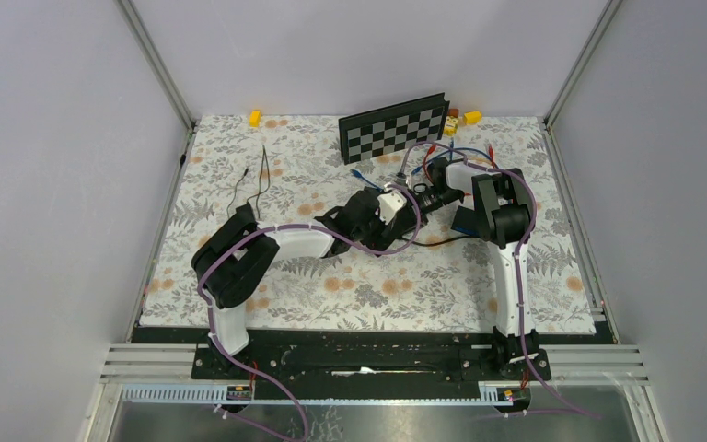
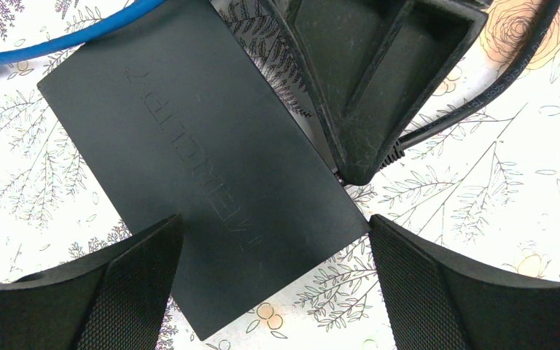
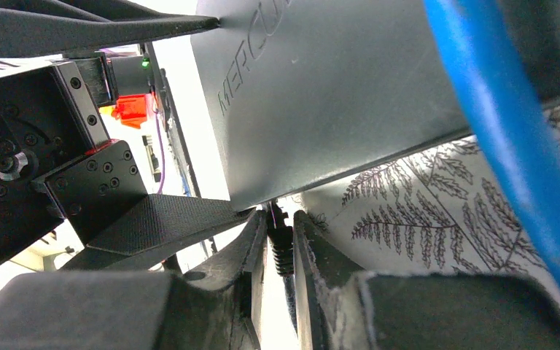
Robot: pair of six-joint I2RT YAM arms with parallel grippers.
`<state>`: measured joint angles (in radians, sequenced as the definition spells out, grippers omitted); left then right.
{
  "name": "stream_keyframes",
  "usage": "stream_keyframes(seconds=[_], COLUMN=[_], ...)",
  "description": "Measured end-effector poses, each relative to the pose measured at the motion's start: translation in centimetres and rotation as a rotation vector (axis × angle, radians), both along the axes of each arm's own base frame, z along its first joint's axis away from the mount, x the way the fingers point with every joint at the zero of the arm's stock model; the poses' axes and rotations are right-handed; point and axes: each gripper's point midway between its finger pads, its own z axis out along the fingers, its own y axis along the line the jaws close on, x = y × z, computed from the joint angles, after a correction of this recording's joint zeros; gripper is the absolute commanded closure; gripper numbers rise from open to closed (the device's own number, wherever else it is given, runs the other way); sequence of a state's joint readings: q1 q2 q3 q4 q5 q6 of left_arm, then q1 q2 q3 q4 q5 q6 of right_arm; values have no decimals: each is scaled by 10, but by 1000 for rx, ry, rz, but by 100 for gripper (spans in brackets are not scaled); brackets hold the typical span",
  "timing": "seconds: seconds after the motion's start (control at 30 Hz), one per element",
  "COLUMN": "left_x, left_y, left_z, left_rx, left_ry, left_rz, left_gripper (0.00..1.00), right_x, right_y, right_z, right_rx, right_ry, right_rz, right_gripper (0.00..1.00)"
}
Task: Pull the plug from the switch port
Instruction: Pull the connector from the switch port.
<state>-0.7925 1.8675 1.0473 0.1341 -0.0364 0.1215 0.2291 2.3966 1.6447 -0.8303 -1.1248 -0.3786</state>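
Your right claw (image 3: 281, 227) fills the bottom of its own wrist view. Its two fingers are pressed together on a black ribbed plug (image 3: 280, 246), with only the plug's width between them. The plug's upper end meets the lower edge of the switch (image 3: 335, 95), a flat black box with raised lettering on its top. You cannot tell from here how deep the plug sits in the port.

From the left wrist view, the same plug shows at the switch's long side. Its black cable (image 2: 474, 98) curves away to the upper right across the flower-printed desk (image 2: 503, 189).

Your left claw (image 2: 275, 222) stands spread wide and holds nothing. Its fingers reach along either side of the switch's near end. One fingertip overlaps the box's edge and the other sits just off its corner. Whether either one touches the box is not clear.

A blue cable (image 2: 65, 44) crosses over the switch's far end. In the right wrist view it crosses close in front of the lens and covers part of the switch.

From overhead, both claws meet at the middle of the desk. A checkerboard (image 1: 394, 126) leans at the back edge, with yellow blocks (image 1: 471, 116) beside it. Thin black wires (image 1: 258, 180) lie well apart to the left.
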Motion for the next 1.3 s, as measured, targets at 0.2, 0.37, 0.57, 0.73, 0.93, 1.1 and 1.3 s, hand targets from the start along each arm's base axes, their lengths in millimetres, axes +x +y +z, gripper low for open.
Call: stream_keyframes(seconds=[0.2, 0.37, 0.57, 0.73, 0.93, 1.1, 1.3], left_x=[0, 0, 0, 0, 12, 18, 17], left_y=[0, 0, 0, 0, 12, 18, 18], left_z=[0, 0, 0, 0, 0, 0, 0], left_rx=[0, -1, -1, -3, 1, 2, 2], left_ry=[0, 1, 1, 4, 1, 0, 0], left_rz=[1, 0, 0, -1, 41, 66, 67], left_gripper=[4, 4, 4, 4, 4, 4, 4], right_x=[0, 0, 0, -2, -6, -6, -6], right_y=[1, 1, 0, -6, -13, -13, -14], right_z=[1, -1, 0, 1, -1, -1, -1], right_rx=[10, 24, 0, -38, -62, -64, -76], right_ry=[4, 25, 3, -1, 24, 24, 15], right_rz=[-4, -25, -9, 7, 1, 1, -9], right_gripper=[97, 97, 97, 97, 97, 96, 91])
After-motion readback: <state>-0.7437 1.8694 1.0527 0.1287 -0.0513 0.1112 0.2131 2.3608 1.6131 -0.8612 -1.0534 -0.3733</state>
